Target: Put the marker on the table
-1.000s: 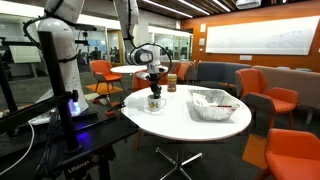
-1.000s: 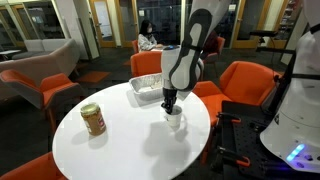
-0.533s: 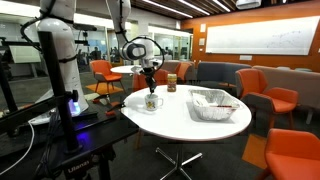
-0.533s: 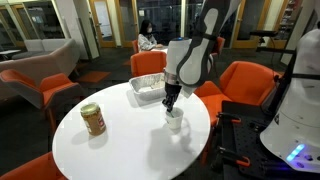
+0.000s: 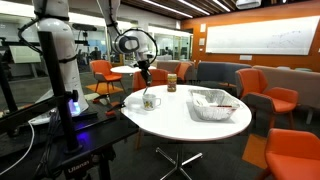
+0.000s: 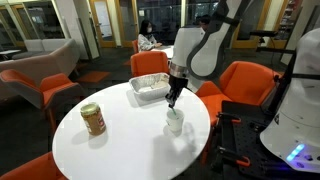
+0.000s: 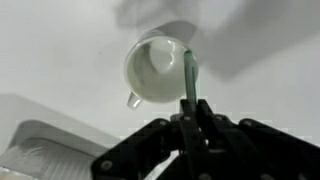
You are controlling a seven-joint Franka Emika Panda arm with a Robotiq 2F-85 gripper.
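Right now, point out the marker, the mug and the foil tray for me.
marker (image 7: 190,78), wrist view, middle of its green shaft.
mug (image 7: 155,68), wrist view, inside of the white cup.
foil tray (image 6: 148,98), an exterior view, its near wall.

Table (image 6: 110,155) top is seen as plain white in both ext. views, no pattern. Cup (image 7: 155,68) is rendered white, w/ a greyish shaded inside. Marker (image 7: 190,78) is shown green in wrist view. Gripper (image 7: 192,108) is seen black. Arm (image 6: 205,50) is white w/ dark joints. Tin (image 6: 93,119) is coloured golden-brown. Foil tray (image 6: 150,92) is silver-grey. Chairs (image 6: 245,80) are upholstered orange. A blue-violet glow is cast at the robot base (image 5: 72,103).
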